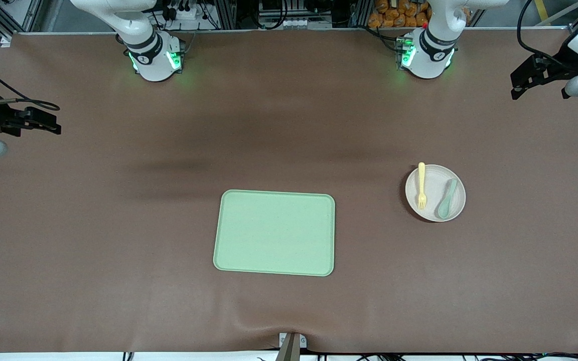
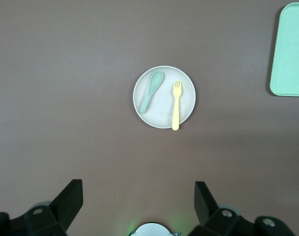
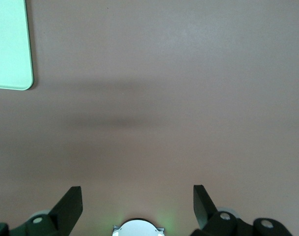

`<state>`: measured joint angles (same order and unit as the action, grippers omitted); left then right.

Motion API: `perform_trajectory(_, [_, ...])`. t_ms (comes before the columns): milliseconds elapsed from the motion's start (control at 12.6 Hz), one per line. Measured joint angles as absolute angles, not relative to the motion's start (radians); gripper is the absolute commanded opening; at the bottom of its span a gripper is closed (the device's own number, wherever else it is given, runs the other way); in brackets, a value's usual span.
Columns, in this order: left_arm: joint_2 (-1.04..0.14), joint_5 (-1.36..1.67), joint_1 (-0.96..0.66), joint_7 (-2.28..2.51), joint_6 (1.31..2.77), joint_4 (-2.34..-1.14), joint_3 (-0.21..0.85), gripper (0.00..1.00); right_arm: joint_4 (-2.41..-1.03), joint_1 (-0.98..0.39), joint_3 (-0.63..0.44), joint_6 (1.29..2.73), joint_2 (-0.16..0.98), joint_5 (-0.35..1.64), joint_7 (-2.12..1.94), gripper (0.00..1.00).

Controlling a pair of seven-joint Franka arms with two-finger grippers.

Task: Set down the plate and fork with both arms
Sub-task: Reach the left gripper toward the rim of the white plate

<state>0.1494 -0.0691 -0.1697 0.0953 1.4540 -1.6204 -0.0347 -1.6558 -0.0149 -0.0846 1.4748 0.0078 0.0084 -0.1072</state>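
Observation:
The pale speckled plate lies on the brown table toward the left arm's end. On it rests the yellow fork, whose handle tip sticks out over the rim. My left gripper hangs open and empty high over the table's edge at the left arm's end, well apart from the plate. My right gripper hangs open and empty over bare table at the right arm's end.
A grey-green spoon lies on the plate beside the fork. A light-green rectangular tray sits mid-table, nearer the front camera than the plate. Both arm bases stand along the table's back edge.

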Motion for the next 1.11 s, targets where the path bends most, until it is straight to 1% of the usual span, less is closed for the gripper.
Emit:
perform_trajectory(396, [0.147,-0.069,-0.169,0.092,1.451,-1.619,-0.041,1.0,-1.656,-0.015,-0.085,1.474,0.008,0.008,-0.107,1.0])
perform_trajectory(633, [0.092,-0.069,-0.156,0.046,1.475,-1.636,-0.059,1.0,-1.655,-0.015,-0.085,1.47,0.008,0.008,-0.107,1.0])
perform_trajectory(792, [0.041,-0.069,-0.132,0.033,1.63,-1.735,-0.064,1.0,-1.655,-0.015,-0.085,1.468,0.007,0.008,-0.107,1.0])
perform_trajectory(1029, [-0.034,-0.069,-0.093,0.032,1.94,-1.955,-0.066,1.0,-1.654,-0.015,-0.085,1.466,0.006,0.008,-0.107,1.0])
perform_trajectory(1108, [-0.077,-0.069,-0.075,0.032,2.026,-2.004,-0.066,1.0,-1.654,-0.015,-0.085,1.466,0.006,0.008,-0.107,1.0])
